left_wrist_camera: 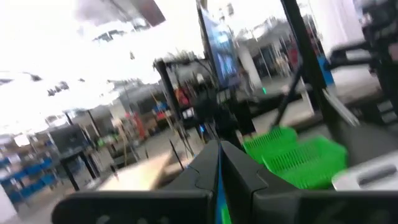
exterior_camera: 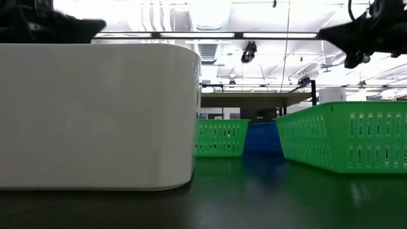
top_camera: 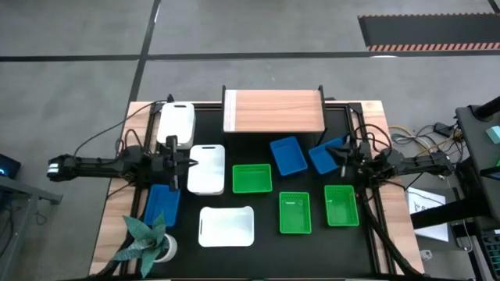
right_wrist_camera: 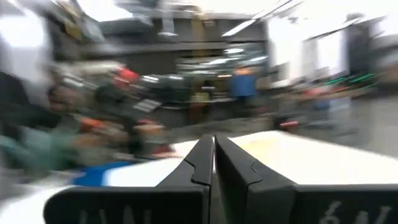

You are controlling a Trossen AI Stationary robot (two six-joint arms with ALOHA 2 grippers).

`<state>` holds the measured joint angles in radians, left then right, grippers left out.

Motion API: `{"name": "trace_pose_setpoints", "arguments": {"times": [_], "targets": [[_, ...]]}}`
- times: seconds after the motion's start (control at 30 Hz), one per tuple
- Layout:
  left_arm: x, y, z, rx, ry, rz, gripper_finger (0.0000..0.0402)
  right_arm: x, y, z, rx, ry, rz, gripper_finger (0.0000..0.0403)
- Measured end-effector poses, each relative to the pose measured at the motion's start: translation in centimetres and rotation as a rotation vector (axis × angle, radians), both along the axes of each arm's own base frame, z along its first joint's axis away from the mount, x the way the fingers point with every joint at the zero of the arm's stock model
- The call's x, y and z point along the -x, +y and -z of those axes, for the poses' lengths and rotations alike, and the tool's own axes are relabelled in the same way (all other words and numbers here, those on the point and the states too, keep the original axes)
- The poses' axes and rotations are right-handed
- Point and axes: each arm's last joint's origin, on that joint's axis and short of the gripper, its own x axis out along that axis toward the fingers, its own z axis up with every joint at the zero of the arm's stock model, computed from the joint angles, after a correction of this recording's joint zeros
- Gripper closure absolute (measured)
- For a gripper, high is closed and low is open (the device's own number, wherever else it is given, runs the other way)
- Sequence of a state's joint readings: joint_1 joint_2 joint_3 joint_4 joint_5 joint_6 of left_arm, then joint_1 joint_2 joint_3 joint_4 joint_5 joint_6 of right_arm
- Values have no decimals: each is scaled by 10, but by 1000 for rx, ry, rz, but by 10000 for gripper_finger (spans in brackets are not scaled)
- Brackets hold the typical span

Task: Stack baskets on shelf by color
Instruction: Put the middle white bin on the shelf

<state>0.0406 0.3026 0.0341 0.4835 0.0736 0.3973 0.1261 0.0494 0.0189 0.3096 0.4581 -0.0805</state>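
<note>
In the high view the light-wood shelf (top_camera: 273, 111) stands at the table's far edge with nothing on it. Baskets lie on the black table top: white ones (top_camera: 176, 123), (top_camera: 207, 168), (top_camera: 226, 225), blue ones (top_camera: 288, 154), (top_camera: 324, 154), (top_camera: 162, 204), and green ones (top_camera: 251, 178), (top_camera: 294, 212), (top_camera: 341, 204). My left gripper (top_camera: 187, 162) (left_wrist_camera: 219, 155) is shut, raised over the left rim of the middle white basket. My right gripper (top_camera: 341, 154) (right_wrist_camera: 213, 149) is shut too, raised over the right-hand blue basket. Both hold nothing.
A potted green plant (top_camera: 148, 242) stands at the near left corner. The low view is filled by the near white basket (exterior_camera: 95, 114) and a green basket (exterior_camera: 346, 137), with another green one (exterior_camera: 219, 137) and a blue one (exterior_camera: 262, 137) behind them. Cables run along both table sides.
</note>
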Motion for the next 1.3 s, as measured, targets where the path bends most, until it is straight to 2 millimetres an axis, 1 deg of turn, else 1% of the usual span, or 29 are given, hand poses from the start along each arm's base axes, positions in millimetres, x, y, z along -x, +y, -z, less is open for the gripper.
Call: {"name": "trace_pose_setpoints", "arguments": {"times": [0.07,0.3,0.4,0.5,0.6,0.63,0.77,0.87,1.0,1.3], "targets": [[1,0,-7,-3,-71,1,402,1,-2,0,21,16,73,394],[8,0,-26,-12,-292,2,402,2,-2,-7,28,-57,74,394],[9,0,-29,-7,-328,4,402,1,-2,-10,64,-67,86,394],[10,0,-30,53,-335,28,402,-1,-1,-14,134,-75,83,394],[11,0,-33,54,-371,22,402,-3,1,-21,206,-134,58,394],[12,0,-34,30,-379,9,402,-4,2,-23,228,-157,61,394],[14,0,-37,-175,-418,-97,402,-9,2,-30,291,-220,95,394],[16,0,-41,-203,-479,-117,402,-13,5,-33,351,-266,36,394],[21,0,-47,-199,-562,-125,402,-35,10,-34,391,-180,-32,394],[20,0,-47,-181,-558,-115,402,-89,17,-54,463,12,-54,394]]}}
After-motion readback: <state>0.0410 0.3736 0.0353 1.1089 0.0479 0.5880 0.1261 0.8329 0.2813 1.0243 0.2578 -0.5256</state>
